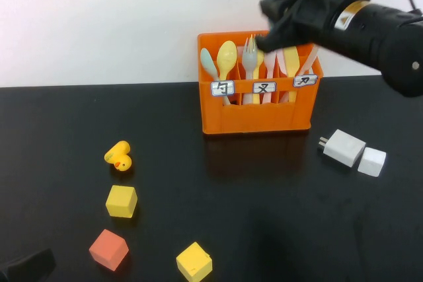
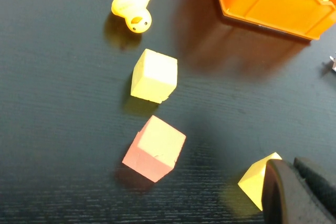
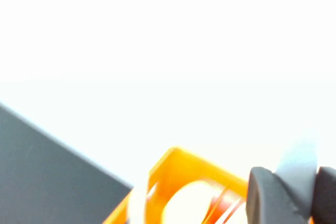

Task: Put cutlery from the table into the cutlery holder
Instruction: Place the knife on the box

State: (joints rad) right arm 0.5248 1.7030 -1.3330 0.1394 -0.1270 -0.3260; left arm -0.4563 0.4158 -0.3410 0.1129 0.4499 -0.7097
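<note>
The orange cutlery holder (image 1: 258, 113) stands at the back of the black table (image 1: 264, 216). A pale grey fork (image 1: 249, 57) stands upright in its middle compartment among yellow, mint, pink and white cutlery. My right gripper (image 1: 272, 31) hovers over the holder's top, shut on a flat pale grey piece that looks like the knife (image 3: 296, 166). The holder's rim (image 3: 178, 161) shows just below it in the right wrist view. My left gripper (image 1: 26, 265) hovers above the table's near left corner, shut and empty.
A yellow rubber duck (image 1: 119, 156), a yellow cube (image 1: 121, 201), a red cube (image 1: 108, 249) and another yellow cube (image 1: 194, 261) lie at the front left. A white charger (image 1: 344, 146) and a small white block (image 1: 371, 162) sit to the right of the holder.
</note>
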